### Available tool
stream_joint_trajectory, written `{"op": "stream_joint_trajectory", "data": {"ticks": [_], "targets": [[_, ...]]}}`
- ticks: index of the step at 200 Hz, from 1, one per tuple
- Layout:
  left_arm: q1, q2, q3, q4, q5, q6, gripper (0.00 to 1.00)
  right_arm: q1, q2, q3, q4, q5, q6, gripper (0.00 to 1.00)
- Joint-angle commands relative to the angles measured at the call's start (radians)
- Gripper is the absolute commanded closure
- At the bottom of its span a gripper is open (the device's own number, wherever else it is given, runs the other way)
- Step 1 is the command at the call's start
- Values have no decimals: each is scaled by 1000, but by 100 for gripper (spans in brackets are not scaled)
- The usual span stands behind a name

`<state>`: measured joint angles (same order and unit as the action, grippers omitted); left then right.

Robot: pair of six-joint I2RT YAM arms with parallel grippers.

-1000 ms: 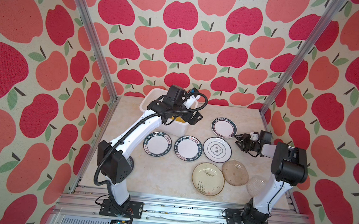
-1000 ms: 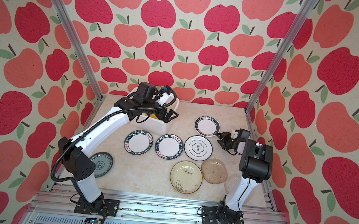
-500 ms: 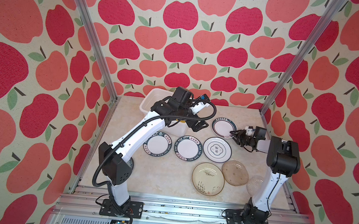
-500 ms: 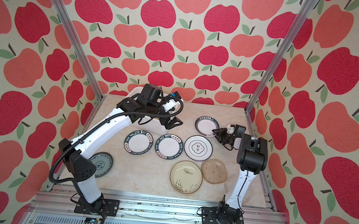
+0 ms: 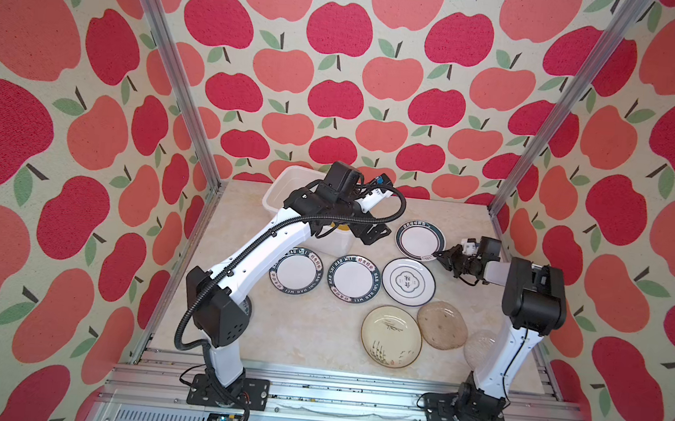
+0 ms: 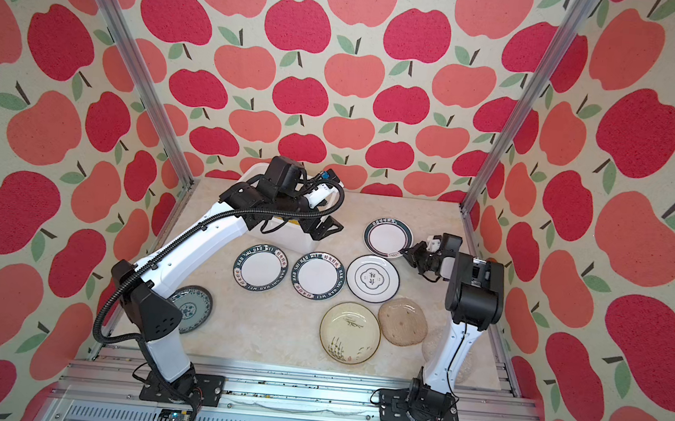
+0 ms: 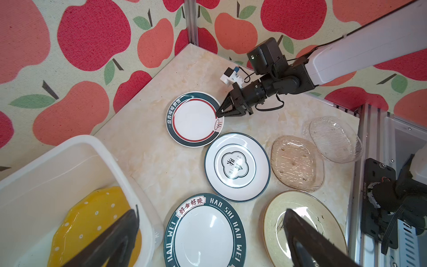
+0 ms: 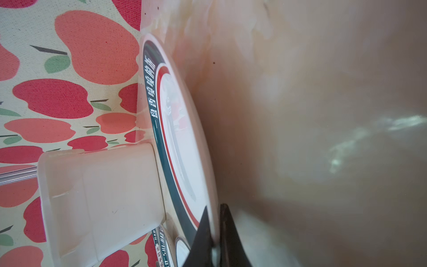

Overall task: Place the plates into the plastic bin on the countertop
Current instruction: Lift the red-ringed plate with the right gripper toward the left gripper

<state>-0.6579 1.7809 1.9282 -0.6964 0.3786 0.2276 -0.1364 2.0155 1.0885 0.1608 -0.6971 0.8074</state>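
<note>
The right end effector (image 5: pixel 435 254) pinches the green-rimmed plate (image 5: pixel 420 239) at its 4 o'clock edge; the plate sits on the table (image 5: pixel 307 342) near 1 o'clock. The next move is probably to lift the plate and carry it to the bin (image 5: pixel 272 195) at 11 o'clock. That means minding the left end effector (image 5: pixel 346 233), spread wide over the bin's 5 o'clock corner.

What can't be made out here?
Blue-patterned plate: partly behind the left arm in a top view.
Clear glass plate: crossed by the right arm in both top views.
Yellow plate in plastic bin: cut by left claw and frame edge, left wrist view.
Countertop beyond the red-ringed plate: blurred, right wrist view.
</note>
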Motion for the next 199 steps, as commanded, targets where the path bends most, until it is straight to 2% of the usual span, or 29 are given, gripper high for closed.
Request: {"op": "stream_joint_trajectory", "data": {"ticks": [1,29,78,104,130,157,199], "targets": [[19,-26,15,43,-51,-110,1,15,-148,54,-132,4,-68,100],[89,-48,26,34,-18,-228,1,47,-303,136,-313,27,-127,100],[278,-51,11,26,282,-504,2,159,-451,325,-586,22,-218,100],[327,-63,-64,120,400,-616,4,248,-481,388,-630,-12,-199,100],[355,-71,-149,249,516,-735,10,338,-476,444,-678,-18,-188,100],[358,-76,-216,336,539,-801,13,403,-465,469,-672,-28,-163,100],[358,-67,-244,302,498,-768,23,454,-450,488,-649,-44,-126,100]]}}
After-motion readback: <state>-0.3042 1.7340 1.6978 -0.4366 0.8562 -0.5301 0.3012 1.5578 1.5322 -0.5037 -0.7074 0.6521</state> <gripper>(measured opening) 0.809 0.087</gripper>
